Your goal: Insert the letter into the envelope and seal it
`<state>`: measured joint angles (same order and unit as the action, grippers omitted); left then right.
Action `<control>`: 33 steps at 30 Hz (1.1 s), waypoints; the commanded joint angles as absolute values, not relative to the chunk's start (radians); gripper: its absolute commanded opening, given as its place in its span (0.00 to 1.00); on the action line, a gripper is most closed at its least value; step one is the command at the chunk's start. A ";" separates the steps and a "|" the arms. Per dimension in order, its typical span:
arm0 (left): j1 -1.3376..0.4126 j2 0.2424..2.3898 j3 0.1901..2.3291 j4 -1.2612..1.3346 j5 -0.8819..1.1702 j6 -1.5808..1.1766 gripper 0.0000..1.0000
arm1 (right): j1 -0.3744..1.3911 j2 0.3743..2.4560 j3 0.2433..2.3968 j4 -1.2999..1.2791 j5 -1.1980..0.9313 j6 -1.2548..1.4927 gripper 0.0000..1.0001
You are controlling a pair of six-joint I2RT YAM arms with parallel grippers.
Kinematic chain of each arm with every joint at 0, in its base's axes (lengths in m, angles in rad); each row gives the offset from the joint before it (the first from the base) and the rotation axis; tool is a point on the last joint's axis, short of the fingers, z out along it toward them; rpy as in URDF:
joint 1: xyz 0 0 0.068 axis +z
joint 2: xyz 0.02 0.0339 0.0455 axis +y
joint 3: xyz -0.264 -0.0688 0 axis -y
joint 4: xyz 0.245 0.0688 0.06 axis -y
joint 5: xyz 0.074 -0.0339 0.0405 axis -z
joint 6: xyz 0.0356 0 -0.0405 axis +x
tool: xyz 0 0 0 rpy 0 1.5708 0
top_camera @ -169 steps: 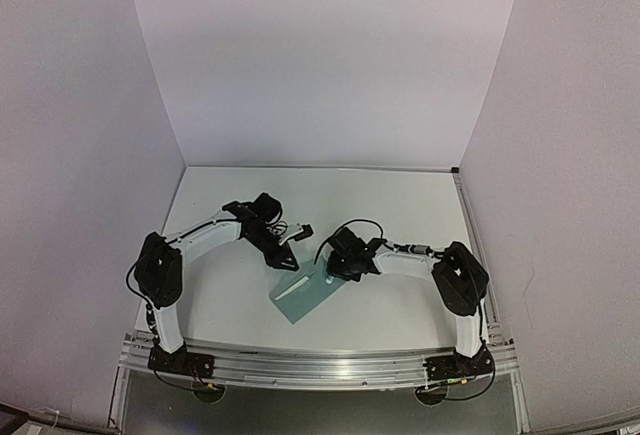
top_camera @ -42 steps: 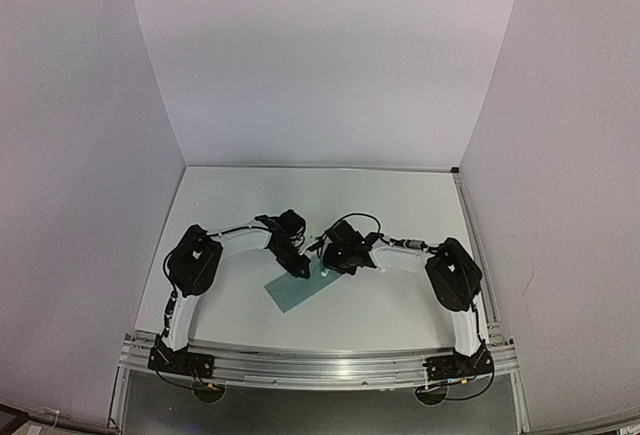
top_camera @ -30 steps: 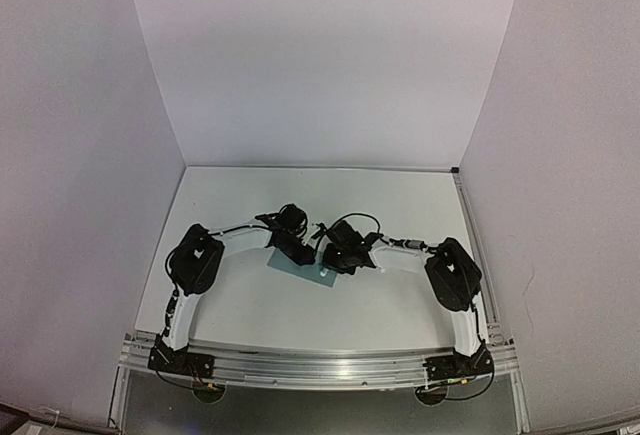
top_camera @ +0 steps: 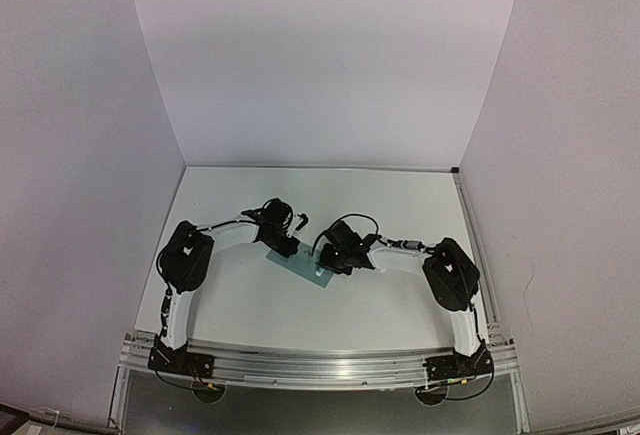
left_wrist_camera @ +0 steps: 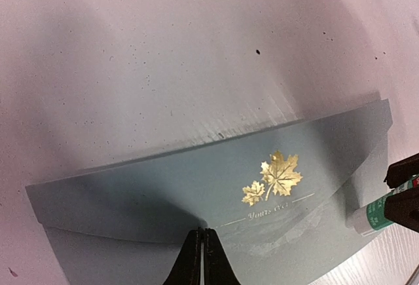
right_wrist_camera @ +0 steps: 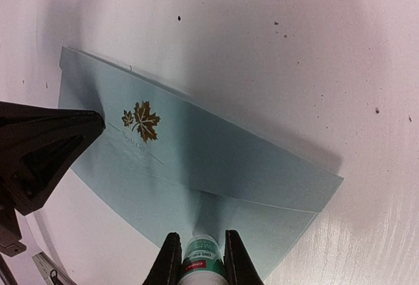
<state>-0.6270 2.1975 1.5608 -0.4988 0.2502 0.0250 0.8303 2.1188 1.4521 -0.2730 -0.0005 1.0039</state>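
Note:
The teal envelope (top_camera: pixel 300 264) lies flat between the two arms, its flap (left_wrist_camera: pixel 163 193) folded over and bearing a gold maple-leaf print (left_wrist_camera: pixel 278 175). My left gripper (left_wrist_camera: pixel 202 234) is shut, its tips resting at the flap's edge; it shows as a black wedge (right_wrist_camera: pixel 59 142) in the right wrist view. My right gripper (right_wrist_camera: pixel 200 240) is shut on a green-and-white glue stick (right_wrist_camera: pixel 203 257), whose tip touches the envelope (right_wrist_camera: pixel 229 160) near its lower edge. The glue stick (left_wrist_camera: pixel 373 213) also shows at the right of the left wrist view. The letter is hidden.
The white tabletop (top_camera: pixel 400 205) is speckled with small dark spots and closed in by white walls at the back and both sides. An aluminium rail (top_camera: pixel 320 365) with both arm bases runs along the near edge.
The envelope has gone from hanging toward the near-left to lying as a flat strip with its flap folded over. My left gripper has moved left and back. The right gripper still holds the glue stick.

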 commanded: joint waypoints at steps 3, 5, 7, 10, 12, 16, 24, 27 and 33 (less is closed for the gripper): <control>-0.596 2.145 1.471 -0.566 0.152 0.011 0.05 | 0.828 2.184 1.413 -0.418 0.008 0.986 0.00; -0.595 2.100 1.438 -0.562 0.142 -0.023 0.05 | 0.820 2.186 1.422 -0.419 0.009 0.976 0.00; -0.592 2.061 1.400 -0.554 0.136 -0.054 0.05 | 0.811 2.196 1.437 -0.419 0.007 0.959 0.00; -0.592 2.012 1.351 -0.533 0.141 -0.075 0.06 | 0.802 2.218 1.478 -0.420 -0.025 0.934 0.00; -0.592 1.996 1.341 -0.541 0.141 -0.074 0.06 | 0.801 2.228 1.504 -0.422 -0.034 0.921 0.00; -0.592 1.988 1.325 -0.565 0.131 -0.066 0.06 | 0.800 2.263 1.560 -0.428 -0.058 0.905 0.00; -0.582 1.966 1.267 -0.557 0.100 -0.055 0.06 | 0.800 2.321 1.618 -0.440 -0.067 0.902 0.00; -0.578 1.961 1.270 -0.558 0.098 -0.056 0.06 | 0.797 2.338 1.645 -0.446 -0.069 0.898 0.00; -0.575 1.949 1.281 -0.563 0.119 -0.059 0.06 | 0.795 2.341 1.674 -0.463 -0.067 0.884 0.00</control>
